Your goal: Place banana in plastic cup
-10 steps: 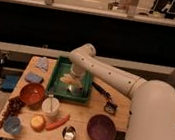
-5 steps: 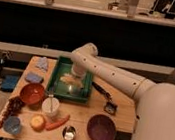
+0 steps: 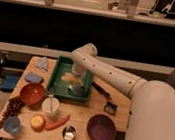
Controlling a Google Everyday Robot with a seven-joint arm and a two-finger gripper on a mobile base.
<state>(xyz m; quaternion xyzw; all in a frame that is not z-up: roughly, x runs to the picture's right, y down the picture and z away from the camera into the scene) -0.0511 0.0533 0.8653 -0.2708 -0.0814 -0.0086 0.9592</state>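
The gripper [image 3: 76, 84] hangs at the end of the white arm, low over the middle of the green tray [image 3: 57, 77]. A pale yellow-cream shape, the banana [image 3: 69, 76], lies in the tray right at the gripper's left side. I cannot tell if the gripper touches it. The plastic cup [image 3: 50, 106] is clear and whitish. It stands upright on the wooden table, in front of the tray and a short way to the gripper's front left.
A red bowl [image 3: 31, 93] sits left of the cup. A purple bowl [image 3: 102, 128], an orange-red stick [image 3: 57, 122], a round yellow-orange fruit [image 3: 37, 122], a small metal cup [image 3: 69, 133], dark grapes [image 3: 11, 107] and a blue cup [image 3: 12, 125] line the front. A black brush [image 3: 104, 96] lies right of the tray.
The arm and gripper stay over the green tray with barely any shift. Nothing on the table has moved.
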